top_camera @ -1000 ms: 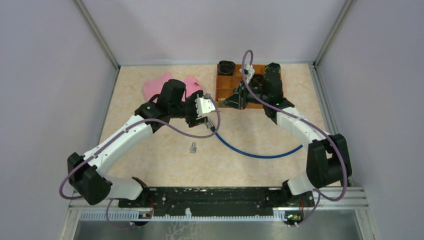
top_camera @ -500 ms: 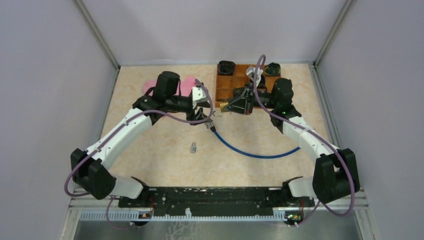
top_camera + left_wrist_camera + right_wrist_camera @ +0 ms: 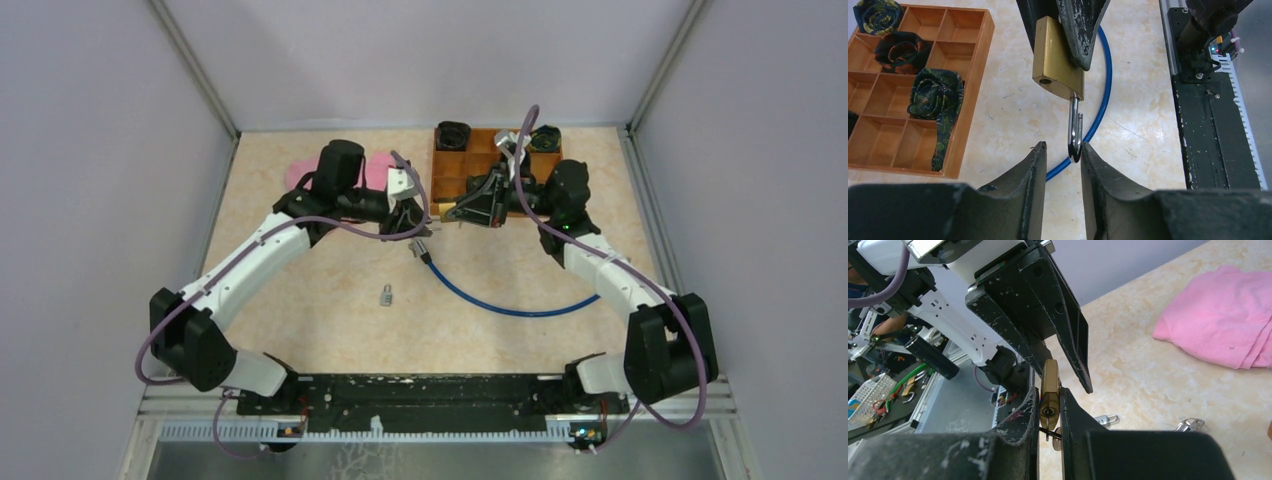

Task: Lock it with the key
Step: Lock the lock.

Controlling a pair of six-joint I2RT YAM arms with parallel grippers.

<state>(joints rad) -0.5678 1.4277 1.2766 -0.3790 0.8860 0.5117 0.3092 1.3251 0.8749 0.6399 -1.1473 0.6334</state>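
My right gripper (image 3: 1049, 391) is shut on a brass padlock (image 3: 1050, 374) and holds it in the air, keyhole end toward its camera. A small key (image 3: 1047, 429) on a ring hangs at the keyhole. In the left wrist view the padlock (image 3: 1058, 60) hangs from the right fingers (image 3: 1080, 30), and its open steel shackle (image 3: 1074, 127) points down. My left gripper (image 3: 1062, 147) is open, and the shackle tip sits between its fingertips, close to the right one. In the top view the two grippers, left (image 3: 418, 222) and right (image 3: 452, 212), meet mid-table in front of the tray.
A wooden compartment tray (image 3: 447, 168) with rolled dark fabric stands at the back, seen also in the left wrist view (image 3: 970, 45). A blue cable (image 3: 500, 305) curves across the table. A small silver padlock (image 3: 386, 295) lies in front. A pink cloth (image 3: 1228, 325) lies at the back left.
My right gripper rose a little with the padlock. My left gripper swung back and right until its fingers met the shackle.
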